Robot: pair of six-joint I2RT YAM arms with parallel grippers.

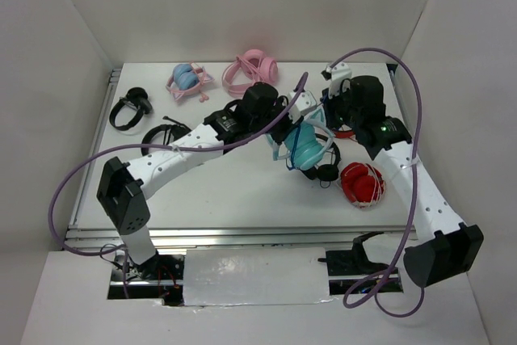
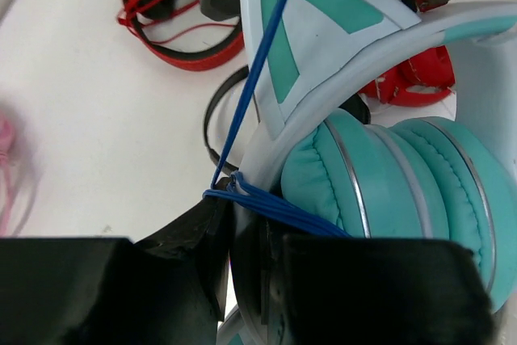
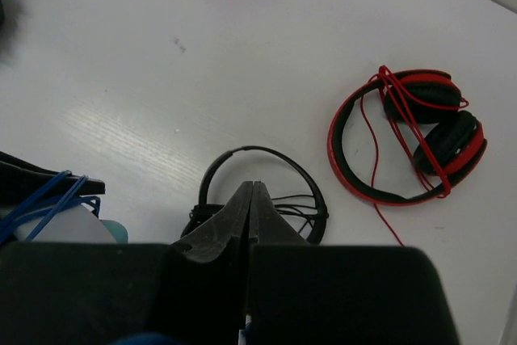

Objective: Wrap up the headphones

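The teal cat-ear headphones (image 1: pixel 308 149) hang above the table's middle between my two grippers. In the left wrist view their ear cups (image 2: pixel 404 183) fill the right side. My left gripper (image 2: pixel 246 224) is shut on the pale headband (image 2: pixel 271 139) beside several wound turns of the blue cable (image 2: pixel 257 74); it also shows in the top view (image 1: pixel 281 125). One strand runs taut up and away towards my right gripper (image 1: pixel 325 115). The right gripper (image 3: pixel 252 187) has its jaws pressed together, with a blue bit showing deep at their base. Cable loops (image 3: pixel 40 204) show at its left.
Red headphones (image 1: pixel 361 183) with a red cord lie right of centre, also in the right wrist view (image 3: pixel 412 139). A thin black headset (image 3: pixel 242 151) lies under my right gripper. A pink-and-blue pair (image 1: pixel 187 80), a pink pair (image 1: pixel 252 70) and black headphones (image 1: pixel 129 107) lie at the back left.
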